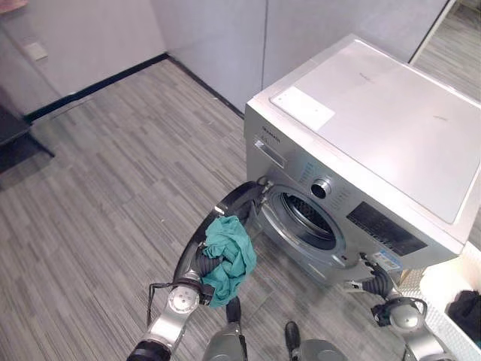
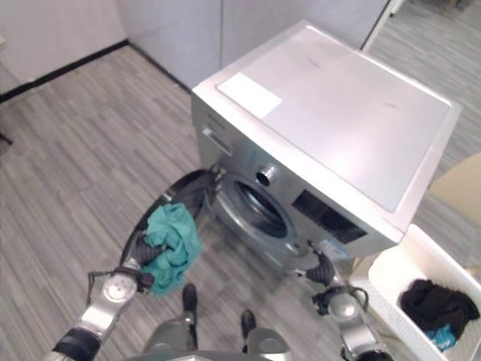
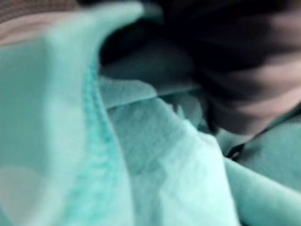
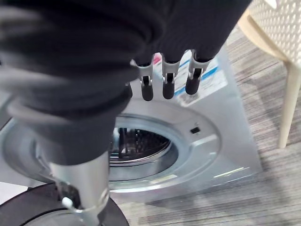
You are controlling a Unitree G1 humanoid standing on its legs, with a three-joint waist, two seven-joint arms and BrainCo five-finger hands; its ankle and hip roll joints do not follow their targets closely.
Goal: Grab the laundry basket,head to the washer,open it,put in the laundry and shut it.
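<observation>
Now one teal garment [image 1: 230, 257], one washer [image 1: 361, 165].

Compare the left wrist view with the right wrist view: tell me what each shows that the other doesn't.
The left wrist view alone shows the teal cloth from very close, bunched against the left hand. The right wrist view alone shows the washer with its round opening uncovered and the door swung aside, the right hand with straight fingers before it, and a cream chair leg on the floor. Both share just a dark ribbed hand cover.
</observation>
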